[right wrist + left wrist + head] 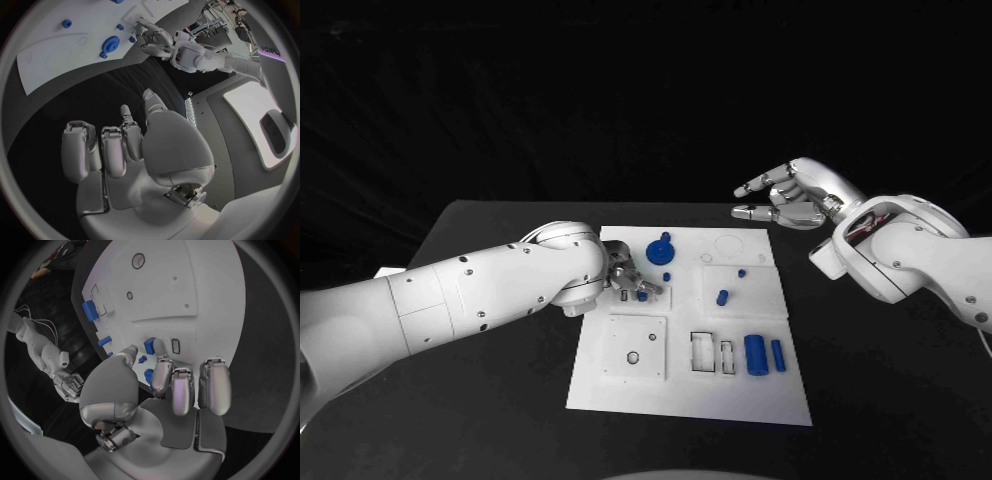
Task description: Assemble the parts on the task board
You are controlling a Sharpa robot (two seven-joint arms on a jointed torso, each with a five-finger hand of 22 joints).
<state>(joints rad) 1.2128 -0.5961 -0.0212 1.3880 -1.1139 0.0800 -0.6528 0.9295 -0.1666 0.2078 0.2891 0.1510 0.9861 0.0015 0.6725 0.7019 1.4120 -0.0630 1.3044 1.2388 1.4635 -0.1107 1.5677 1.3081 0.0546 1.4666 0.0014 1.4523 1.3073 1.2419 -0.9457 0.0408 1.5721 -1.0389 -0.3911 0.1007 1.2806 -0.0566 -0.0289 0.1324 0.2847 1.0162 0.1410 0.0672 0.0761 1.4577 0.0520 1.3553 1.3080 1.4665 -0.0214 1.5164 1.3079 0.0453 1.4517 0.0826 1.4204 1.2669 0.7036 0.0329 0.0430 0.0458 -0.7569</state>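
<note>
We see a black counter (488, 400) with a white board (733, 400) lying flat at its middle. Our left hand (620, 278) hangs low over the board's left side; its fingers (181, 390) are curled together above a small blue block (150, 345), and we cannot tell whether they touch or hold it. Our right hand (790, 195) hovers over bare counter beyond the board's far right corner, fingers bent yet apart, holding nothing.

On the board, a blue gear (661, 248) sits near the far edge, a small blue peg (723, 296) near the middle, and two blue cylinders (764, 354) stand side by side towards the near right.

We judge these parts light, stiff and smooth plastic, likely to slip or roll, best pinched across their sides with fingertips.

The head view lays out the whole board and both arms. The left wrist view shows the block and tiny blue pegs by the fingers, which the head view also shows. The right wrist view shows that hand's palm with nothing in it.
</note>
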